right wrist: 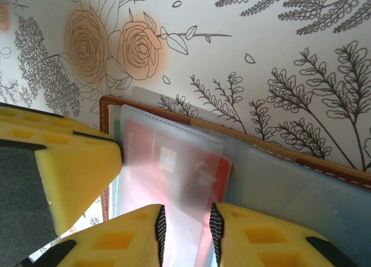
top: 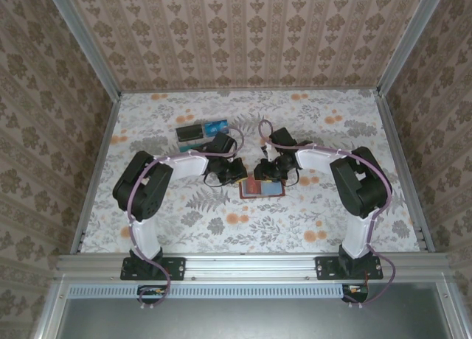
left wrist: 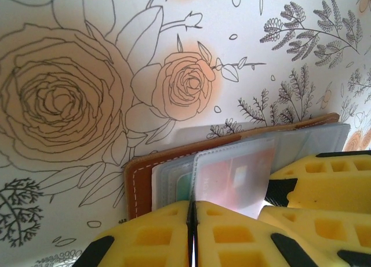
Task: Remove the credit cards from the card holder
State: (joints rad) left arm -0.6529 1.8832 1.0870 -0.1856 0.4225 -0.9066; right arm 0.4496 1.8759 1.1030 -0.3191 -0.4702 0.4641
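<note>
The brown card holder [top: 262, 188] lies open on the flowered table between both grippers. Its leather edge [left wrist: 139, 183] and frosted sleeves show in the left wrist view. A red credit card [right wrist: 174, 168] sits inside a raised frosted sleeve, and a greenish card [left wrist: 182, 186] shows in a sleeve behind it. My left gripper [left wrist: 193, 220] is shut on the left edge of that raised sleeve. My right gripper [right wrist: 186, 232] has its jaws apart, with the sleeve and the red card's lower end between them. The left finger [right wrist: 69, 168] presses the sleeve's side.
A clear tray [top: 203, 131] with dark and blue items stands behind the left gripper. Metal rails [top: 96, 169] and patterned walls fence the table on three sides. Both arms crowd the table's middle.
</note>
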